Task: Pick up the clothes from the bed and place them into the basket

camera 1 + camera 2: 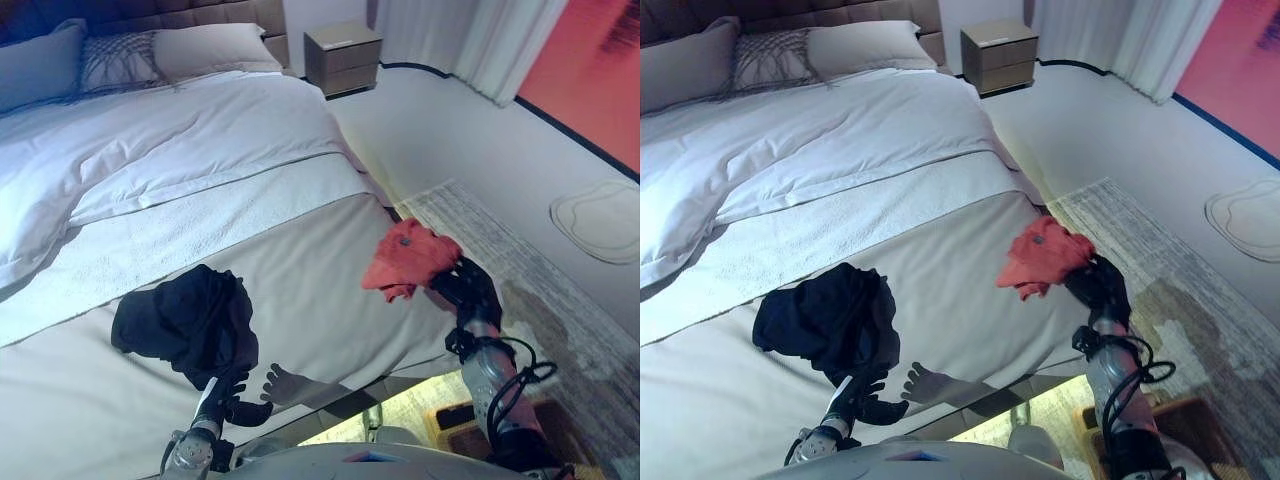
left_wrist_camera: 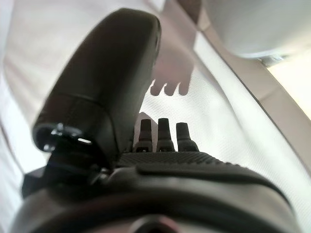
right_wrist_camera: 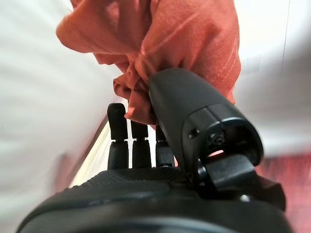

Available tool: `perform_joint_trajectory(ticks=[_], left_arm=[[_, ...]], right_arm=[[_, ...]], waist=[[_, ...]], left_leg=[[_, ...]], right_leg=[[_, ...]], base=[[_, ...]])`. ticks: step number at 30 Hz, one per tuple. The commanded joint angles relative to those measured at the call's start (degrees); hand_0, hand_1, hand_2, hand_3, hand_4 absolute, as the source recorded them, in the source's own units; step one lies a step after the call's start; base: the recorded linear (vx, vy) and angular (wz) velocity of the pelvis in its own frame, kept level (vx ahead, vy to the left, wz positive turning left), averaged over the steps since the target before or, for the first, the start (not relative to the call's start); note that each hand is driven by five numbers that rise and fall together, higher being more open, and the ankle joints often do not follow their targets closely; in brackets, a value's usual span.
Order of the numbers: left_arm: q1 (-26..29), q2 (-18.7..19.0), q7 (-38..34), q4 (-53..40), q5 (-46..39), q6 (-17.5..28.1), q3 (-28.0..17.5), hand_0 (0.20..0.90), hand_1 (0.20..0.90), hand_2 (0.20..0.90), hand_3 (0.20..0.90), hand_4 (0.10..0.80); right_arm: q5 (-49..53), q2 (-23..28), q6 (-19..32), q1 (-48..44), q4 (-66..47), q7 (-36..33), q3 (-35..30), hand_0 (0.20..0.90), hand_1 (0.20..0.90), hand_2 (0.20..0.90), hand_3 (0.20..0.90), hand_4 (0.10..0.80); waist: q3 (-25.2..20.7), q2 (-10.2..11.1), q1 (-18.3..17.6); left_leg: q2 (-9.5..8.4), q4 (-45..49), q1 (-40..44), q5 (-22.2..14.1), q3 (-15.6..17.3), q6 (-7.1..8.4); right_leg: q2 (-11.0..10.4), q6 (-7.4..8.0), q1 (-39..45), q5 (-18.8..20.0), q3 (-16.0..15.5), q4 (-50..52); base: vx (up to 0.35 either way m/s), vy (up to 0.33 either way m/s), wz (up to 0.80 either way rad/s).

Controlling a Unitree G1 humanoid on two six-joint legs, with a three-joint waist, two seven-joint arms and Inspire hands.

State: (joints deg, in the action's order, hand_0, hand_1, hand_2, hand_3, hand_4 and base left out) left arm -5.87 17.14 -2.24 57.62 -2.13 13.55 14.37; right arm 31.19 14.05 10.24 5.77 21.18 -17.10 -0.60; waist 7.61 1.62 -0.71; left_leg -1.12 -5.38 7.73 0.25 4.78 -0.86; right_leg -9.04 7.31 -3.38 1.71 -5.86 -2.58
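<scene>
1. Slippage is the main risk: the right hand (image 1: pixel 468 285) holds the orange-red garment (image 1: pixel 408 258) bunched between thumb and curled fingers, lifted off the bed (image 1: pixel 200 130) at its foot corner. Most of the cloth sits loose above the pinch, so a quick swing could shake it free onto the rug (image 1: pixel 520 270).
2. Basket position is uncertain: a wooden-looking frame (image 1: pixel 1185 415) shows by the right arm, low at the bed's corner, but I cannot tell if it is the basket. A misjudged release would drop the garment beside it.
3. Dark clothing (image 1: pixel 188 325) lies crumpled near the bed's foot edge; the left hand (image 1: pixel 232 398) hovers just beside it, fingers spread, holding nothing. Its floppy folds could snag or only partly lift.
4. Both garments are soft and shapeless; the bed cover looks smooth, with a textured white blanket (image 1: pixel 160 245) higher up.
</scene>
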Motion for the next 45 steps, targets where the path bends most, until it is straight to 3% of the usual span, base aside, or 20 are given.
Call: perform_joint_trajectory(ticks=[1, 2, 3, 8, 10, 11, 14, 17, 21, 29, 45], left_arm=[[3.27, 2.51, -0.47, 1.75, 0.91, 0.71, -0.02, 0.900, 0.900, 0.900, 0.900, 0.800], [2.63, 2.73, -0.95, 1.60, 0.07, 0.65, -0.65, 0.900, 0.900, 0.900, 0.900, 0.800], [2.32, 2.84, -1.20, 1.49, -0.33, 0.91, -1.00, 0.900, 0.900, 0.900, 0.900, 0.800], [3.97, 2.42, -2.33, 3.93, -1.75, 1.98, 0.67, 0.900, 0.900, 0.900, 0.900, 0.800], [4.85, 2.06, -2.61, 4.67, -2.04, 2.09, 1.36, 0.900, 0.900, 0.900, 0.900, 0.800], [5.28, 1.81, -3.15, 4.80, -2.80, 2.04, 1.86, 0.900, 0.900, 0.900, 0.900, 0.800], [6.41, 1.13, -2.25, 3.32, -2.88, 1.32, 1.79, 0.900, 0.900, 0.900, 0.900, 0.800], [7.36, 0.84, 0.13, 3.76, -2.11, 2.72, 2.36, 0.900, 0.900, 0.900, 0.900, 0.800], [7.39, 0.63, 1.41, 4.09, -1.32, 4.62, 4.26, 0.900, 0.900, 0.900, 0.900, 0.800], [6.63, 1.03, 0.65, 9.83, 0.42, 6.93, 2.55, 0.900, 0.900, 0.900, 0.900, 0.800], [5.90, 1.29, 1.33, 11.15, 1.05, 7.62, 2.07, 0.900, 0.900, 0.900, 0.900, 0.800]], right_arm=[[5.42, 3.05, 6.37, -4.58, -3.22, -1.78, -6.06, 0.300, 0.300, 0.300, 0.200, 0.100], [6.34, 2.90, 6.18, -5.43, -1.03, -1.38, -6.29, 0.300, 0.300, 0.300, 0.200, 0.100], [6.89, 2.59, 6.25, -6.22, 0.58, -1.92, -5.96, 0.300, 0.300, 0.300, 0.200, 0.100], [9.70, 1.63, 9.35, -9.27, 9.28, -8.85, -4.85, 0.300, 0.300, 0.300, 0.200, 0.100], [10.95, 0.78, 10.45, -10.41, 13.43, -9.45, -4.91, 0.300, 0.300, 0.300, 0.200, 0.100], [11.41, 0.39, 10.46, -11.03, 15.41, -10.15, -4.94, 0.300, 0.300, 0.300, 0.200, 0.100], [16.18, -0.09, 11.25, -11.82, 19.65, -11.02, -5.99, 0.300, 0.300, 0.300, 0.200, 0.100], [20.55, 0.15, 11.52, -12.27, 23.17, -11.29, -7.69, 0.300, 0.300, 0.300, 0.200, 0.100], [28.92, 0.33, 10.77, -12.13, 29.21, -8.79, -11.58, 0.300, 0.300, 0.300, 0.200, 0.100], [38.91, 1.31, 6.80, -12.10, 41.48, -4.33, -14.95, 0.300, 0.300, 0.300, 0.200, 0.100], [33.01, 5.27, 3.74, -13.70, 48.15, -2.75, -15.58, 0.300, 0.300, 0.300, 0.200, 0.100]], waist=[[-0.37, -0.66, -0.08], [-0.34, -0.82, 1.02], [-0.19, -1.22, 2.09], [-0.99, -3.78, 6.28], [-1.67, -2.54, 7.81], [-1.90, -1.34, 8.73], [-1.80, -0.31, 9.56], [-2.02, -0.27, 9.70], [-2.65, 0.10, 9.92], [-4.77, 0.21, 10.25], [-5.38, -1.07, 10.29]], left_leg=[[-0.75, 0.81, -0.71, -3.70, -3.27, 0.62], [-0.64, 0.51, -0.28, -3.76, -0.48, 0.77], [-0.38, 0.40, -0.20, -3.48, 1.57, 0.58], [1.82, 1.71, -3.66, -1.62, 6.80, -1.66], [1.61, 2.97, -5.43, -1.23, 7.74, -1.33], [1.75, 4.31, -6.68, -0.79, 8.66, -0.37], [3.48, 6.20, -8.55, 0.16, 8.92, 1.43], [4.45, 5.19, -8.92, 1.26, 8.48, 2.24], [4.97, 4.21, -8.37, 2.02, 7.57, 2.71], [5.44, 1.36, -6.10, 2.50, 4.66, 3.62], [5.10, 0.76, -4.78, 2.15, 3.46, 4.15]], right_leg=[[-7.05, 4.77, 0.06, 10.66, -4.30, 3.40], [-8.09, 5.12, -0.42, 11.84, -9.29, 5.36], [-8.74, 4.97, -0.54, 12.00, -12.34, 8.18], [-9.17, 0.98, 3.19, 4.10, -15.74, 22.36], [-7.47, 1.05, 6.94, 1.89, -17.12, 18.08], [-5.70, 1.05, 9.75, 0.99, -18.23, 11.71], [-4.25, 0.82, 11.28, 1.38, -17.51, 4.39], [-2.39, 0.65, 11.58, -0.44, -16.71, 3.37], [-1.52, 0.30, 11.93, -0.50, -16.51, 2.41], [0.48, -1.16, 11.49, -1.08, -16.09, 1.43], [0.77, -1.24, 11.66, -1.25, -16.82, 1.66]], base=[[-0.146, 0.081, -0.63], [-0.190, 0.072, -0.60], [-0.213, 0.063, -0.76], [-0.237, 0.027, -1.04], [-0.126, -0.157, -0.74], [-0.111, -0.272, -0.71], [-0.105, -0.235, -0.76], [-0.040, -0.098, -0.63], [0.009, -0.072, -0.06], [0.020, -0.040, 0.03], [0.000, -0.011, 0.03]])
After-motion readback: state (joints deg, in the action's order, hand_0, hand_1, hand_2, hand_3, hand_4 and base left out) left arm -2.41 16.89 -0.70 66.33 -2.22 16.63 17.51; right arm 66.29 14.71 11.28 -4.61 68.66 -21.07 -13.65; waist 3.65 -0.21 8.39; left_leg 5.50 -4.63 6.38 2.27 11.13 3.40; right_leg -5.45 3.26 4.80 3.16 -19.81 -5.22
